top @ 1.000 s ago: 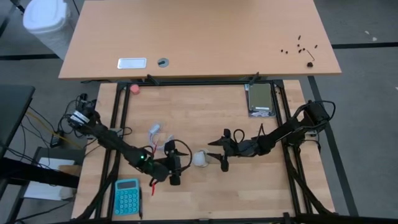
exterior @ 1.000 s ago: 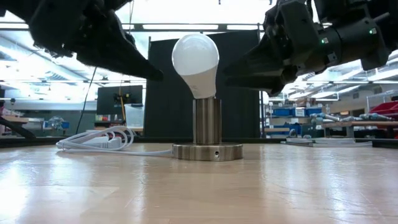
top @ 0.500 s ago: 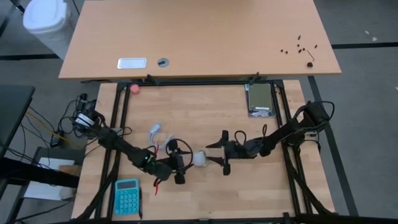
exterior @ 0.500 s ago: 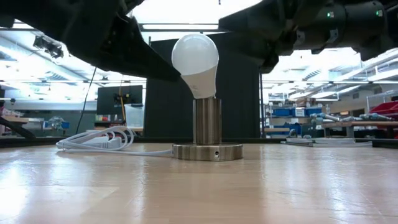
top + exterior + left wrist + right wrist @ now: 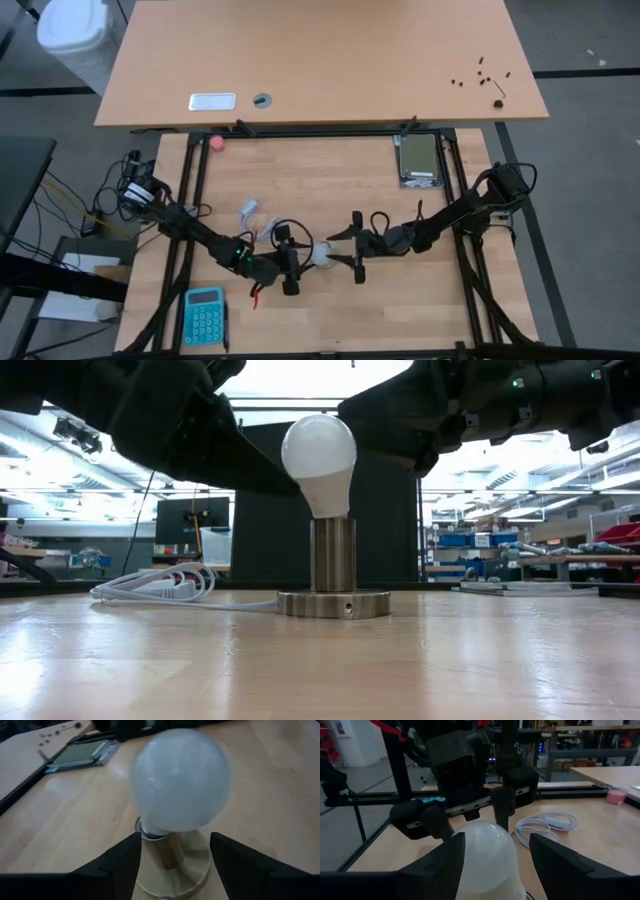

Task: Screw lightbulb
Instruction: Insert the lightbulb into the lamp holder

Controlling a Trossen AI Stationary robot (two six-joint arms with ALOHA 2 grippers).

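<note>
Workshop shelving and ceiling lights fill the background of the low view, and dead centre on the wooden counter (image 5: pixel 480 660) stands the metal socket post (image 5: pixel 331 550) with the lightbulb (image 5: pixel 319 455) perched on top, leaning slightly, its screw base at the socket mouth. My left hand (image 5: pixel 290 262) is in the lower middle of the high view, fingers spread either side of the globe, not pressing on it as far as I can see. My right hand (image 5: pixel 358 250) comes in just right of centre, fingers parted too, straddling the bulb without a clear grip. I'd call this the seating step: bulb placed, threads likely not yet caught. Next I need one hand to close gently on the globe, straighten it, and twist.
</note>
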